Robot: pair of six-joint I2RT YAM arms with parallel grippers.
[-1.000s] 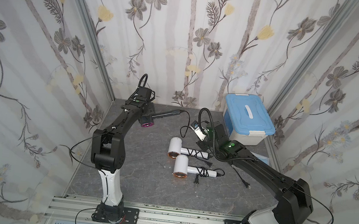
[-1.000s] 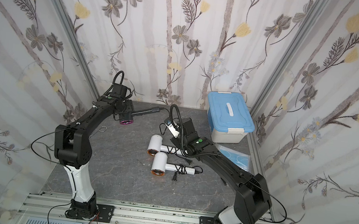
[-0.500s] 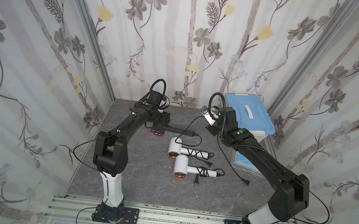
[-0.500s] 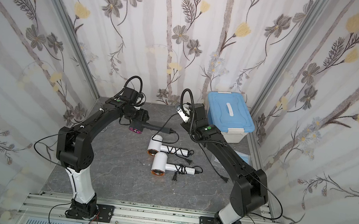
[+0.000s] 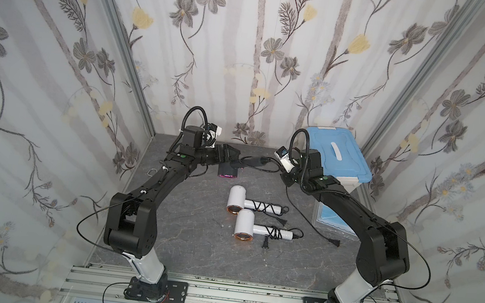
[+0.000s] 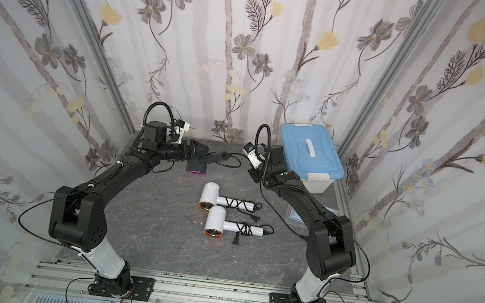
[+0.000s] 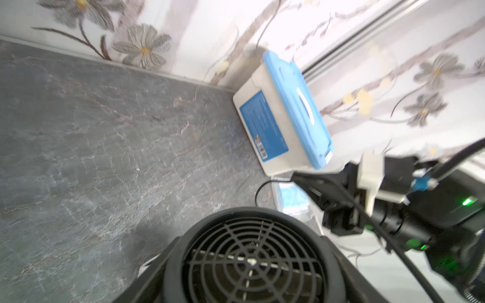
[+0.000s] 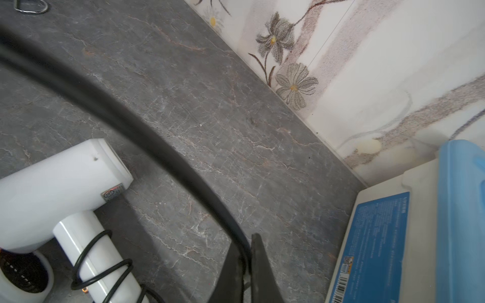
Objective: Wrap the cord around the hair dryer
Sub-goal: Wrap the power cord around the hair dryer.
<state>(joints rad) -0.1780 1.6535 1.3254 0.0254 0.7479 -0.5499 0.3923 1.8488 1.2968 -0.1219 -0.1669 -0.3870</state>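
Observation:
A dark grey hair dryer (image 5: 228, 170) (image 6: 197, 166) with a pink nozzle ring hangs above the back of the table. My left gripper (image 5: 228, 154) (image 6: 195, 149) is shut on its body. In the left wrist view its round rear grille (image 7: 252, 259) fills the space between the fingers (image 7: 154, 270). Its black cord (image 5: 264, 164) (image 8: 131, 126) leaves the handle end and arcs across to my right gripper (image 5: 284, 178) (image 8: 244, 253), which is shut on it. Beyond that grip the cord drops loosely to its plug (image 5: 335, 241) on the table.
Two white hair dryers (image 5: 237, 197) (image 5: 245, 223) with cords wound on their handles lie mid-table, below the stretched cord. A blue-lidded box (image 5: 338, 157) stands at the back right, with a flat blue packet (image 5: 329, 216) in front of it. A metal ring (image 5: 151, 172) lies at the left.
The left arm swung the dark dryer from the far left toward the back middle. The right gripper moved from beside the white dryers to the back right, drawing the cord along.

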